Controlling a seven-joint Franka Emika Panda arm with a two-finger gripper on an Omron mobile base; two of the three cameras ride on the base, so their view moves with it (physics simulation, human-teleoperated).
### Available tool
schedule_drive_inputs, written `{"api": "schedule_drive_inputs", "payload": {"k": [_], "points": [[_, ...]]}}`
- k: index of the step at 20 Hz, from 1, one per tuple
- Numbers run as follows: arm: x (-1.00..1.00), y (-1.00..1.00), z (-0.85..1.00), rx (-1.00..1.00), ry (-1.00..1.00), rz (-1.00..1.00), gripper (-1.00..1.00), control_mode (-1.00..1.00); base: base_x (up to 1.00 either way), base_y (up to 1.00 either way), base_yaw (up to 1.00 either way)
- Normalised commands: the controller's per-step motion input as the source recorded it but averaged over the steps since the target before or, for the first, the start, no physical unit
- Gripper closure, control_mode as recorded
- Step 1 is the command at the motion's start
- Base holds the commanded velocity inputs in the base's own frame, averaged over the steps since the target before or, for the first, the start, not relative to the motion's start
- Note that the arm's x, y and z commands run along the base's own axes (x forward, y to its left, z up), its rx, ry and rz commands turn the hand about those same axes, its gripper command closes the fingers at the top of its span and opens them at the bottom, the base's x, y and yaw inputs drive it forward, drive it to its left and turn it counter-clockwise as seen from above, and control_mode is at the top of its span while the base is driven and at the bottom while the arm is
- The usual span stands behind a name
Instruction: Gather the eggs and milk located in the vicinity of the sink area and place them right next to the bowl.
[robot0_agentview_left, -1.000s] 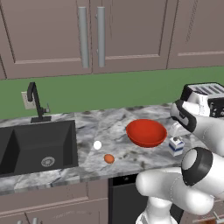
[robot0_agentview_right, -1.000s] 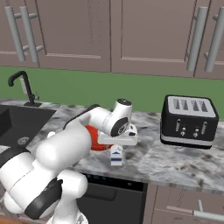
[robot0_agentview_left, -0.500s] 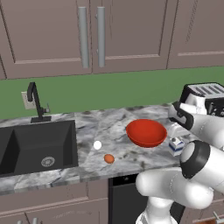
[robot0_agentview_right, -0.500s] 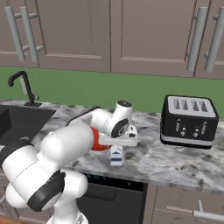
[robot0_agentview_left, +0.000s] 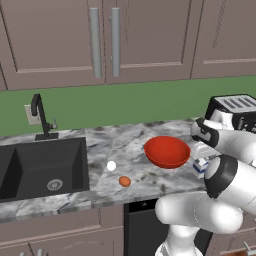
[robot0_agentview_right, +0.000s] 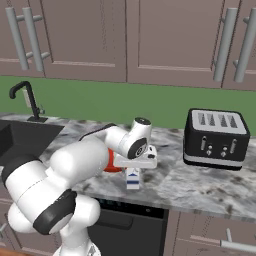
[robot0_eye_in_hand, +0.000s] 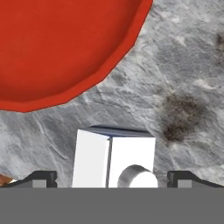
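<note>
Simulated kitchen: brown cabinet doors above, a green backsplash, a grey veined marble counter with a black sink set into it at the left and a black toaster at the right.

On the counter, well right of the sink, sits the red bowl. Just beside its right rim stands the milk, upright, gabled top up, apart from the bowl by a narrow strip of marble in the hand view. Directly over it hangs the gripper, the carton lying between the two dark fingertips with a gap on each side. Fingers spread wide, apparently clear of the carton walls, though the base views are too coarse to confirm any contact. Carton's ridge runs roughly away from the camera, across the line between the tips.

Milk looks not yet grasped; likely step in hand is the approach to grasp it. Straight descent called for, so neither tip drags the carton over or nudges it into the bowl.

Remaining: the white egg and the orange-brown egg, lying loose on the marble between sink and bowl, near each other but not touching, the white one farther back. Both lie to the robot's left of the claw, beyond the bowl. Round and small, apt to roll if clipped.
</note>
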Motion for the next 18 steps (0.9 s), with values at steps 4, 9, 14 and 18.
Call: {"api": "schedule_drive_inputs", "payload": {"k": [4, 9, 14, 18], "points": [[0.00, 0.00, -0.14, 0.00, 0.00, 0.00, -1.00, -1.00, 0.00, 0.00, 0.00], [0.00, 0.00, -0.15, 0.00, 0.00, 0.00, -1.00, -1.00, 0.00, 0.00, 0.00], [0.00, 0.00, -0.20, 0.00, 0.00, 0.00, -1.00, -1.00, 0.00, 0.00, 0.00], [0.00, 0.00, -0.24, 0.00, 0.00, 0.00, 1.00, -1.00, 0.00, 0.00, 0.00]]}}
